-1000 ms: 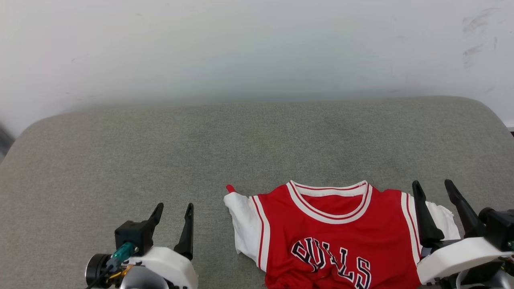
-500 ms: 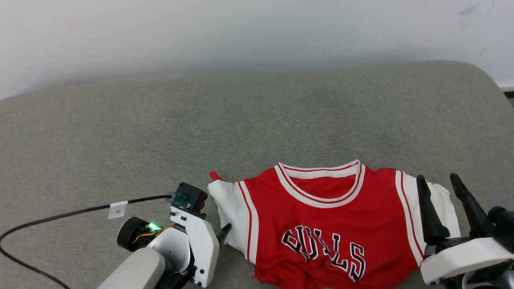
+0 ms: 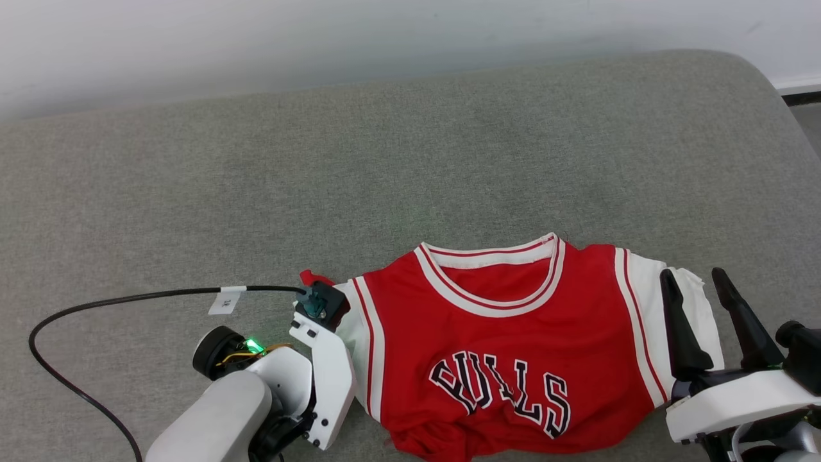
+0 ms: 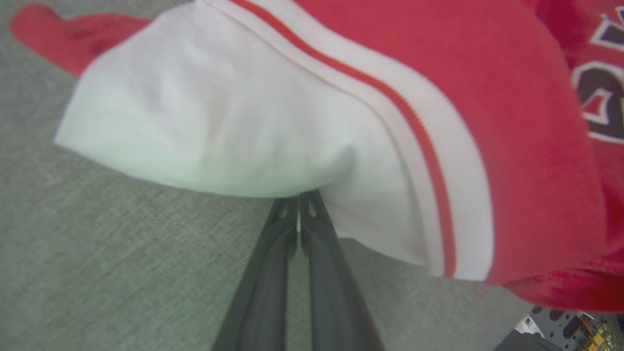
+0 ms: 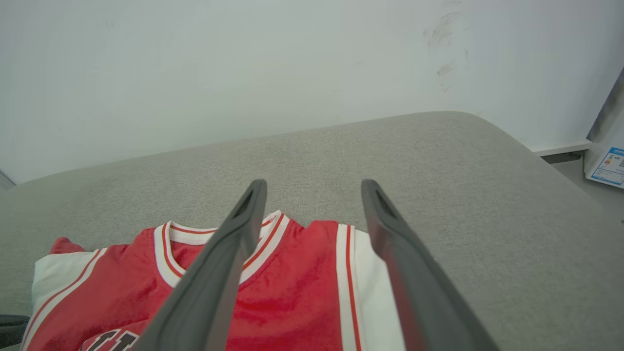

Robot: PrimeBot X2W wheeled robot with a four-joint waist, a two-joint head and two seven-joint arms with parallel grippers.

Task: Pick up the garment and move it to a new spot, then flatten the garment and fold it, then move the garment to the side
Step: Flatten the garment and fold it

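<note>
The garment (image 3: 500, 321), a red jersey with white sleeves and dark chest lettering, lies face up on the grey cushion (image 3: 410, 160), its lower hem bunched. In the left wrist view my left gripper (image 4: 297, 200) has its jaws pressed together at the lower edge of the garment's (image 4: 414, 73) white sleeve (image 4: 204, 122), which bulges up over the tips. In the head view the left wrist body (image 3: 321, 378) covers that sleeve. My right gripper (image 3: 693, 276) stands open above the other white sleeve (image 3: 696, 321), nothing between its fingers. From the right wrist, the right gripper (image 5: 313, 184) sits wide over the garment (image 5: 292, 282).
A black cable (image 3: 128, 301) with a white tag loops from the left wrist across the cushion. A white wall (image 3: 321, 38) runs behind the cushion. Past the cushion's right end lie floor and a printed sheet (image 5: 609, 165). Bare cushion extends behind and left of the garment.
The camera has tilted down. My left arm swung right to the garment's sleeve, turned over, and its jaws went from open to shut. The right gripper stayed open in place.
</note>
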